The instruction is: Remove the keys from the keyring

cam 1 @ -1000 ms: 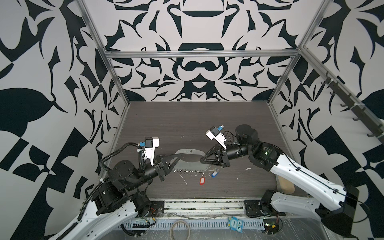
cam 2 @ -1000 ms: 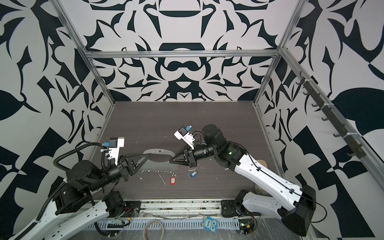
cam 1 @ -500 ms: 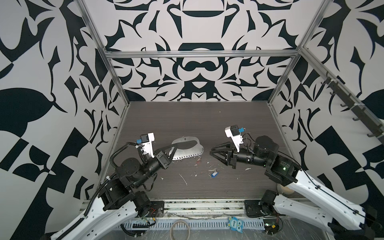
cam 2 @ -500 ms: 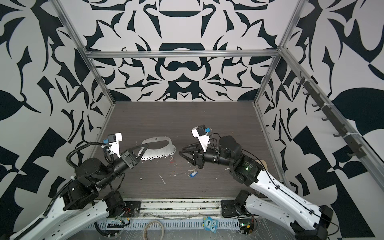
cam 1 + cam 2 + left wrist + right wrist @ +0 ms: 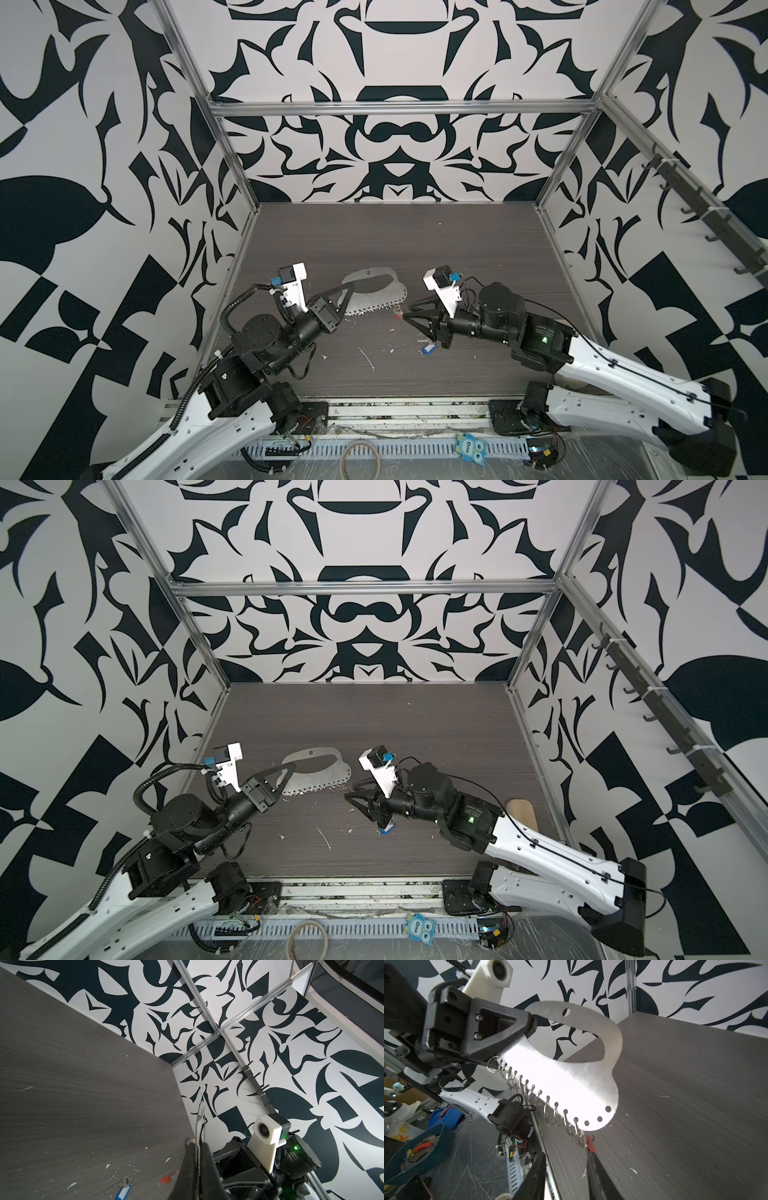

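While the left pincer (image 5: pixel 349 287) pinches the grey keyring (image 5: pixel 376 301) aloft, the right pincer (image 5: pixel 406 313) stands spread beside the dangling red-tagged key (image 5: pixel 590 1145).

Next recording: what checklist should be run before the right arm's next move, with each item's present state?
1. Left gripper shut on keyring: ok.
2. Keyring held off the table: ok.
3. Blue-tagged key off, lying on table: ok.
4. Red-tagged key removed: not ok, hangs at a ring.
5. Right gripper open: ok.
6. Red tag between its fingers: cannot tell, it sits by one fingertip.
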You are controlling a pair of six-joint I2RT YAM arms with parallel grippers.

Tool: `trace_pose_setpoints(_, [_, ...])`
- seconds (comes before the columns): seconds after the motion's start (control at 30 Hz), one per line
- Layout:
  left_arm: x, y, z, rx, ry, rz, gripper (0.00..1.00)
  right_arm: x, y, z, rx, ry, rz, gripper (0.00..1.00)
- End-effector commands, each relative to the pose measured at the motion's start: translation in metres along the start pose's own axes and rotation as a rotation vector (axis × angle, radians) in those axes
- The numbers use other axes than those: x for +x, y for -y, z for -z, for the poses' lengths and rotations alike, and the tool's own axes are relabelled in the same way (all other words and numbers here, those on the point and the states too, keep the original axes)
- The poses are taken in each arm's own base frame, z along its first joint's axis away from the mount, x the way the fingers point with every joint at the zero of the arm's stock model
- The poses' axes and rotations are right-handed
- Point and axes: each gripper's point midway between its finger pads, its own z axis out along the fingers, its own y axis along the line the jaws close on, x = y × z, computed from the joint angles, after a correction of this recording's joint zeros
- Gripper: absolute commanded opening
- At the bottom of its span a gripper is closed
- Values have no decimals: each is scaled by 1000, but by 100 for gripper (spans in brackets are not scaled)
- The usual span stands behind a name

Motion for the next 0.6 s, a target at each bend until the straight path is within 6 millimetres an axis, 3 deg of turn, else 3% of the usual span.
trace_pose_setpoints(0.0, [-10, 19, 4, 76, 31, 25, 0, -32, -3, 9, 40, 85, 69, 35])
trace_pose_setpoints(0.23, [-7, 20, 3, 88, 16, 26, 0, -34, -4, 5, 37, 78, 92, 34])
trace_pose_setpoints(0.43, [-6, 20, 4, 94, 14, 29, 0, -36, -10, 3, 9, 72, 99, 22])
trace_pose_setpoints(0.57, [-7, 19, 6, 91, 19, 27, 0, -37, -10, 4, 11, 79, 98, 27])
